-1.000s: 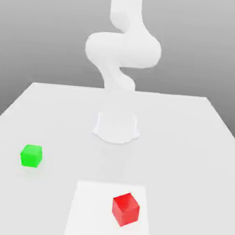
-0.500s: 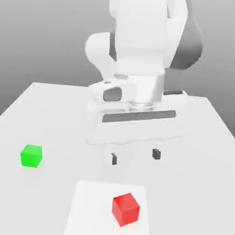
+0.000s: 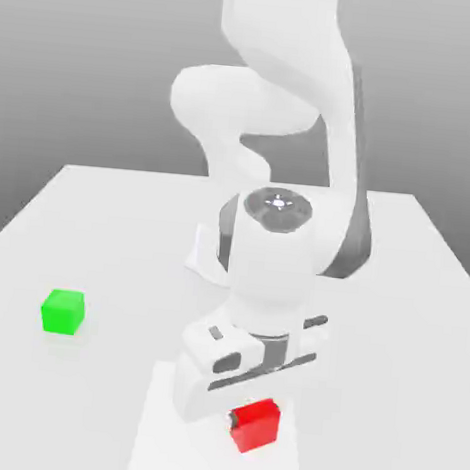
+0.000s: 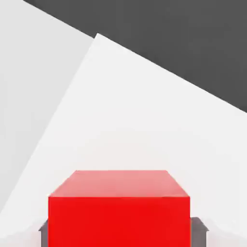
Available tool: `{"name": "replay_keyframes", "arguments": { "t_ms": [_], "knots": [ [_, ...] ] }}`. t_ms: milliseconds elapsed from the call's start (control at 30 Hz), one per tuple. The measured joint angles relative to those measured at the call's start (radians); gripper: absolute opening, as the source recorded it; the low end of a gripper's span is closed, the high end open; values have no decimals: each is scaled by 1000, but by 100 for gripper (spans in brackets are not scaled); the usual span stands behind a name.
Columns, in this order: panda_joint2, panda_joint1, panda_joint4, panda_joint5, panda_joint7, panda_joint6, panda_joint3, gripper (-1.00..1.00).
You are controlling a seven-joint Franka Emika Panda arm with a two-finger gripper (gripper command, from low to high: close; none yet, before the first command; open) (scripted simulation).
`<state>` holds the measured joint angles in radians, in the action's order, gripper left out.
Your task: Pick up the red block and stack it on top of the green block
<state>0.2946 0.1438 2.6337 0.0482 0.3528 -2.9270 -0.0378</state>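
The end effector [image 3: 253,419] is clamped on the red block [image 3: 255,424], low in the exterior frame right of centre, on the worktop [image 3: 99,227]. The green block [image 3: 63,311] sits well apart at the left. A shallow grip could let the cube twist or slip on lifting. The hand hides much of the cube; the fingers [image 4: 198,226] barely peek out beside it.

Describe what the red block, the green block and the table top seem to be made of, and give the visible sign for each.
Red block: smooth, matte, perhaps painted wood or plastic; flat even colour, no grain or shine.
Green block: same matte plain look, evenly coloured faces, crisp edges.
Table: smooth white matte surface, no texture or gloss; material cannot be told.
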Motion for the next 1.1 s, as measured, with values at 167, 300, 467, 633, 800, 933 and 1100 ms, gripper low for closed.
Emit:
{"name": "replay_keyframes", "arguments": {
  "t_ms": [167, 300, 467, 633, 800, 933, 1100],
  "knots": [
    [-90, 6, 13, -19, 13, 76, -10, -100],
    [-220, -28, 41, -54, 43, 175, -46, -100],
    [-332, -250, 100, -147, 133, 218, -135, -100],
    [-430, -401, 165, -215, 205, 246, -230, -100],
    [-512, -568, 233, -261, 265, 262, -340, -100],
    [-522, -635, 264, -253, 274, 245, -397, -100],
    [-439, -597, 260, -173, 219, 166, -421, -100]
  ]
}}
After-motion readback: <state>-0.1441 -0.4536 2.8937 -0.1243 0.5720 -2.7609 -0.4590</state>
